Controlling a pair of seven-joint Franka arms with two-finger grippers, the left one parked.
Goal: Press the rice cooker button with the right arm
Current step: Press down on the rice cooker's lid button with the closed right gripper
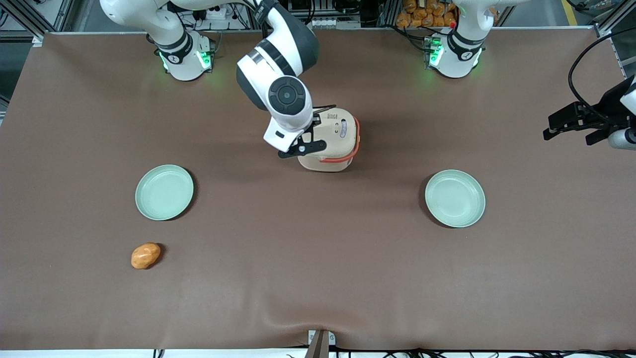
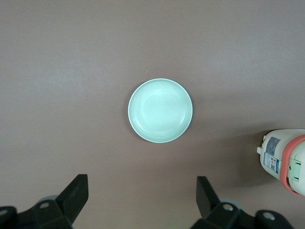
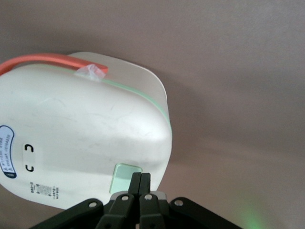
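My clenched gripper (image 3: 139,183) is near the rice cooker (image 1: 332,141) button (image 3: 125,176), mid-frame; green plates (image 1: 164,192) (image 1: 455,198) flank it.

Right arm (image 1: 278,74) reaches from base out over table centre, forearm angled down toward front camera, round black cap on wrist facing up. Gripper (image 3: 140,183) hangs below wrist, slim black fingers (image 3: 136,182) pressed together, no gap between tips. Fingertips are close to pale green button (image 3: 125,175) on rice cooker (image 1: 330,141) lid edge, at side away from orange-red handle (image 3: 47,62). In front view, gripper (image 1: 304,147) sits at cooker's side toward working arm's end.
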